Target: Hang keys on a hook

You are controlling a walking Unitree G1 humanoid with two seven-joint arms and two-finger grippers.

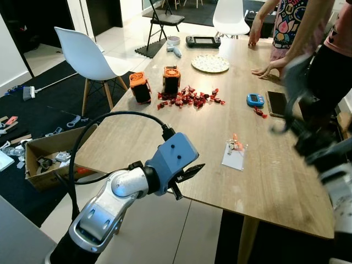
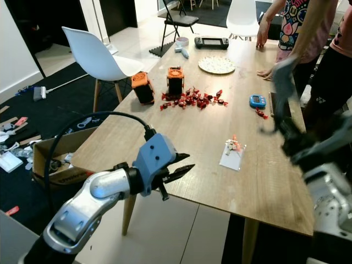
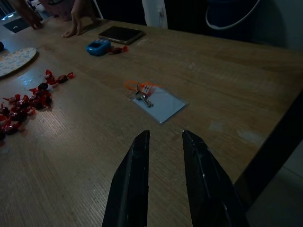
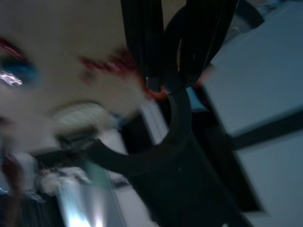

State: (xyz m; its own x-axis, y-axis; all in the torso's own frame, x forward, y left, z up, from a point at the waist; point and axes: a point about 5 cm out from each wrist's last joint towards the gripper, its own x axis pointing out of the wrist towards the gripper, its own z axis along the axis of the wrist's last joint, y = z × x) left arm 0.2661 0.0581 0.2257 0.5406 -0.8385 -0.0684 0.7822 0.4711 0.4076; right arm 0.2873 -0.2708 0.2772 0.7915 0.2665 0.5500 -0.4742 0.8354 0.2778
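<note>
The left gripper (image 1: 190, 171) hangs at the near edge of the surface (image 1: 137, 132), its two black fingers (image 3: 132, 179) slightly parted and empty, aimed across the wood at the keys (image 3: 143, 93); the keys lie flat on the upper corner of a small clear card (image 3: 161, 105), orange tag beside them, well apart from the gripper and nearer the right-hand side of the surface. The right gripper (image 1: 291, 82) is raised over the right edge, badly blurred; its wrist view shows dark fingers (image 4: 147, 42) closed on a curved hook against a smear of colour.

Risks, as I judge them: the keys are low and flat, so fingers coming in shallow may skid them along the wood or pinch the card instead and drag both; the slick card could slide toward the edge. Further out, red sweets (image 1: 190, 98) are scattered mid-surface, with two orange blocks (image 1: 157, 83) beside them, a blue gadget (image 1: 254, 99) and a phone (image 1: 276, 103) to the right; a wide sweep could knock these. Farthest, people stand at the right corner, one hand (image 1: 268, 69) resting on the wood; the blurred right arm is close to them, and contact is the gravest hazard. The right gripper holds a large curved hook, so that is where the keys must go.
</note>
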